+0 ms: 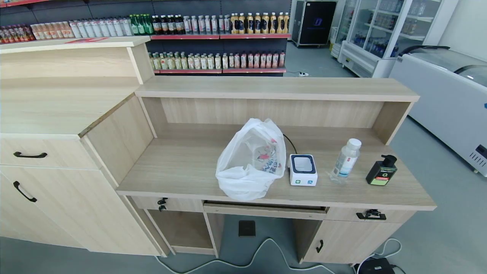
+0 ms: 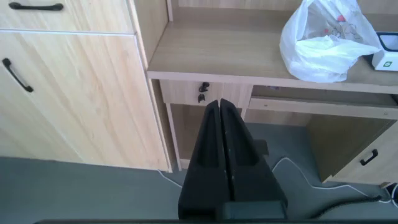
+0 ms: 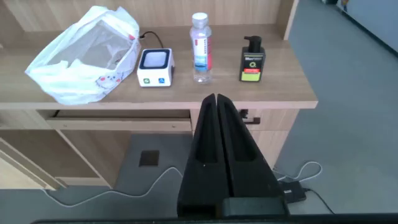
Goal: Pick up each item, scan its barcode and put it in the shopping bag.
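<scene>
**Nothing lifted yet, both grippers high and closed**

Mid-counter [image 1: 182, 167]: a thin, crinkled white plastic shopping bag [image 1: 251, 160], slumped but with mouth gaping up and toward 6 o'clock, apparently left so for easy dropping-in. Just beside it at 3 o'clock, a small boxy white scanner [image 1: 303, 169], dark glass window facing up, cable running off toward 12 o'clock. Probably parked against the bag to keep the scan-then-bag path short.

Further along at 3 o'clock, a slim round clear bottle [image 1: 346, 159] with white cap and label. Then a squat dark pump bottle [image 1: 381, 171] with a green label. Both upright, near each other but apart, on the right arm's side.

Out past the counter's front edge at 6 o'clock, left gripper [image 2: 219, 103] and right gripper [image 3: 216, 98], each pressed together on nothing. Judging by that, no item scanned or bagged.
</scene>
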{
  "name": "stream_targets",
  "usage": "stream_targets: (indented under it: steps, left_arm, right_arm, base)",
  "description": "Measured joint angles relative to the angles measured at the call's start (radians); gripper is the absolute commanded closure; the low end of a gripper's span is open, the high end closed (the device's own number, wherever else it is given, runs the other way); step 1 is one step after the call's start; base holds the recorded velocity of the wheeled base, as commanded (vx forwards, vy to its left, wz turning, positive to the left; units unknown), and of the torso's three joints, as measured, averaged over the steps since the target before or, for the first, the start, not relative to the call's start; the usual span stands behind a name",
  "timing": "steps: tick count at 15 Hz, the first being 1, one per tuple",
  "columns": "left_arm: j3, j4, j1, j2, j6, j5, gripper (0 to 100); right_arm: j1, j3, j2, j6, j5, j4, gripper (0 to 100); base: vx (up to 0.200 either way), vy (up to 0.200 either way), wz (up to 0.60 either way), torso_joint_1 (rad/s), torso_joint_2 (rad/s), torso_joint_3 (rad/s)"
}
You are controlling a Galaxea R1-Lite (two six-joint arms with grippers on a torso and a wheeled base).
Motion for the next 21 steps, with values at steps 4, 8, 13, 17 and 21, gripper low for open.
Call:
stream_targets:
  steps: [4,8,13,17,21]
  left_arm:
    - [0.000,0.000,0.000,0.000,0.000,0.000,100]
    - [0.000,0.000,0.000,0.000,0.000,0.000,100]
    - [0.000,0.000,0.001,0.000,-0.001,0.000,100]
    - [0.000,0.000,0.001,0.000,-0.001,0.000,100]
    - [0.000,0.000,0.000,0.000,0.000,0.000,100]
  right_arm:
    - [-0.003,-0.260,0.257,0.002,-0.048,0.069,100]
    - [-0.010,-0.397,0.584,-0.015,-0.063,0.014,0]
    - [-0.031,-0.409,0.866,-0.022,-0.003,-0.173,0]
    - [-0.112,-0.381,1.170,-0.050,0.087,-0.501,0]
    - [-0.250,-0.401,1.510,-0.166,0.175,-0.739,0]
  base:
    - [0.000,0.000,0.00,0.000,0.00,0.000]
    - [0.000,0.000,0.00,0.000,0.00,0.000]
    - [0.000,0.000,0.00,0.000,0.00,0.000]
    - [0.000,0.000,0.00,0.000,0.00,0.000]
    - [0.000,0.000,0.00,0.000,0.00,0.000]
